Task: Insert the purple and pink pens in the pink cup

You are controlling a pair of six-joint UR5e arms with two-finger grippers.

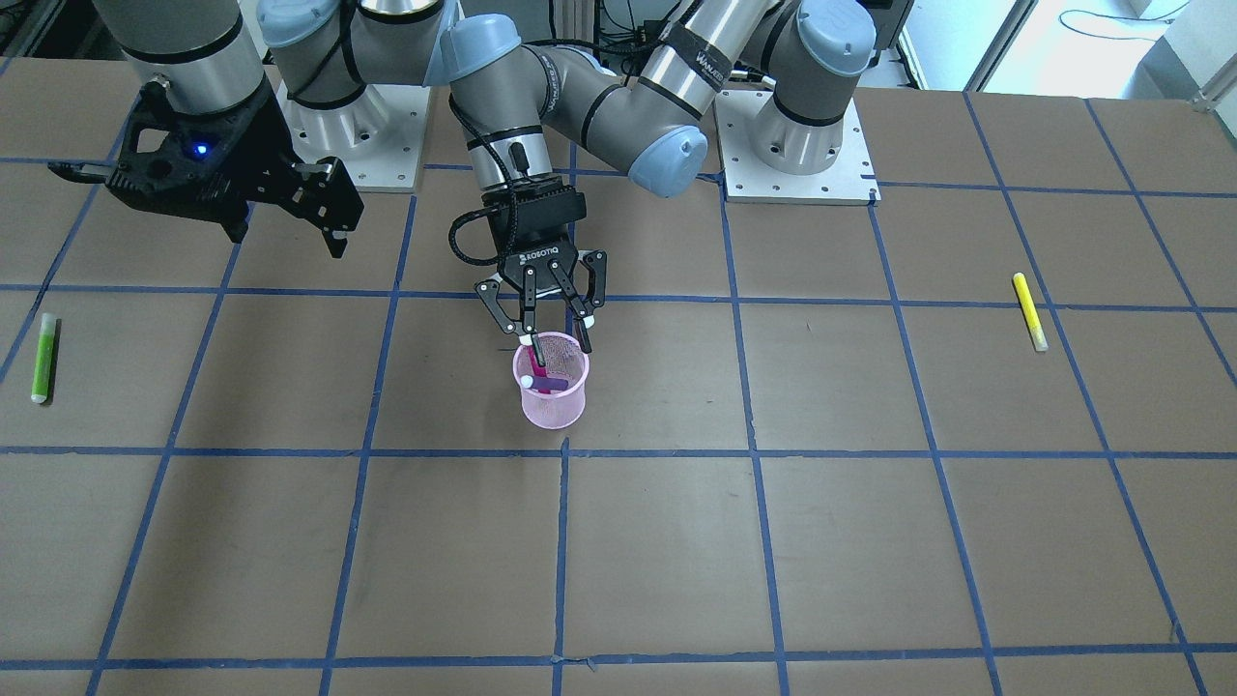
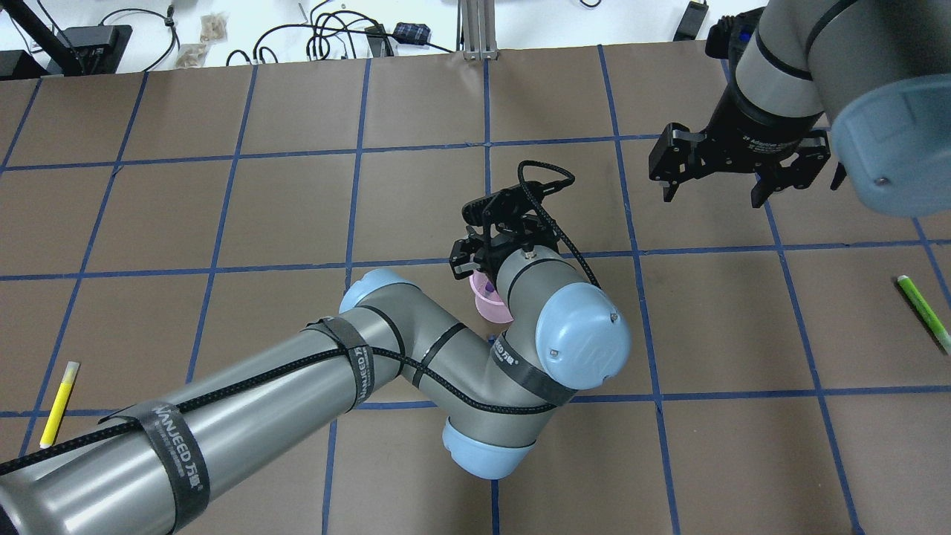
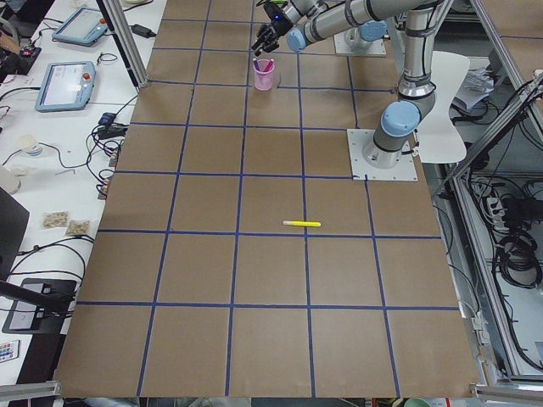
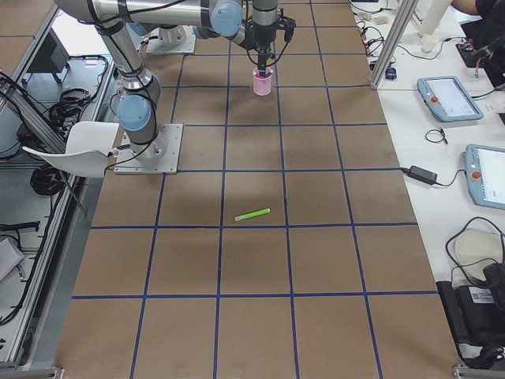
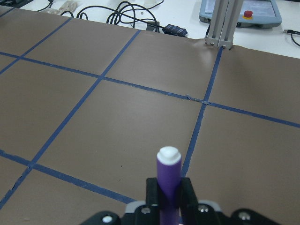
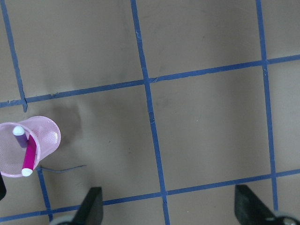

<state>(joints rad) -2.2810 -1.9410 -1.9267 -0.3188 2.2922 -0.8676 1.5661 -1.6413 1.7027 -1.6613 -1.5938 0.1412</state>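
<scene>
Seen from the operators' side of the brown gridded table, a lime-green marker is being shown lying flat at the far left. Next to the right, the right gripper is being held in the air, its fingers spread wide and carrying nothing. Near the middle, the left gripper is being held just over the pink cup, its fingers parted and nothing gripped. The purple pen and the pink pen are being contained by the cup, leaning inside with whitish caps near the rim. A yellow marker is being shown lying at the far right.
</scene>
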